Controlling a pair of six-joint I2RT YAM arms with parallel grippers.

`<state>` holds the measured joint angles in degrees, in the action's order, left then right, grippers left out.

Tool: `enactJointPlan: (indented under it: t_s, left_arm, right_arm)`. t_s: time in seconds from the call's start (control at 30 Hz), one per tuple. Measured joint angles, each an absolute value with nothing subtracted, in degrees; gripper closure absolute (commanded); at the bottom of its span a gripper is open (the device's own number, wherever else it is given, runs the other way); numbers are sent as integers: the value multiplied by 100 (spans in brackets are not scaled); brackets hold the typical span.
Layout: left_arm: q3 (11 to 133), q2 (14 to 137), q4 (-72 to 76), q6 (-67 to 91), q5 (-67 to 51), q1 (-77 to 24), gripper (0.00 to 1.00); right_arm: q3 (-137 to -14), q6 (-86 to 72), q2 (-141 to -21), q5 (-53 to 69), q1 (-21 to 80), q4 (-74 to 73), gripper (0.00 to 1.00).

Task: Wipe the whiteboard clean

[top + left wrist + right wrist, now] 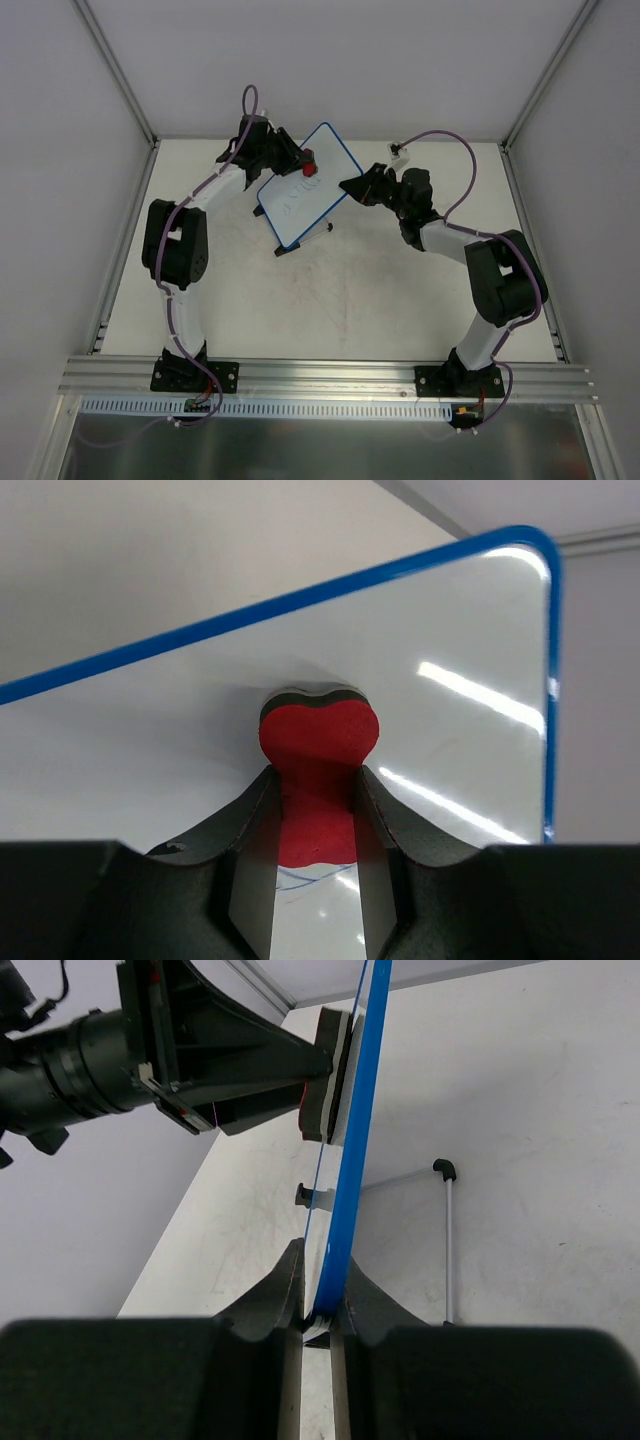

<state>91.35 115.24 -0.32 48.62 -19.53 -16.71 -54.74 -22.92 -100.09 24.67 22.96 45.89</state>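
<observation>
Your left tool (316, 776) pinches the red eraser (318, 742) and presses it flat against the whiteboard (312, 205); the board stands tilted on its wire stand (447, 1240) at the far middle of the bench (380, 300); your right tool (324, 1265) grips the board's blue edge; its faint blue scribbles (296, 196) are unreadable.

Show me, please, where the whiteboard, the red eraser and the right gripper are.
whiteboard (300, 205): overhead view, its white face.
red eraser (318, 735): left wrist view, its rounded red head.
right gripper (325, 1275): right wrist view, between its fingertips, at the board's blue edge.
</observation>
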Motion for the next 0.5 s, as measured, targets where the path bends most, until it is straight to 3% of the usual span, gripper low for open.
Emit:
enactJointPlan:
  t_s: [0.2,0.5]
  left_arm:
    - [10101,11878,-207,4733,-2399,-1946,100]
    - [10556,11968,-718,4084,-2502,-2097,100]
  right_arm:
    - [-5474,-2292,-10009,2451,2296,4567,100]
    - [-5476,-2292,-10009,2464,2298,4560,100]
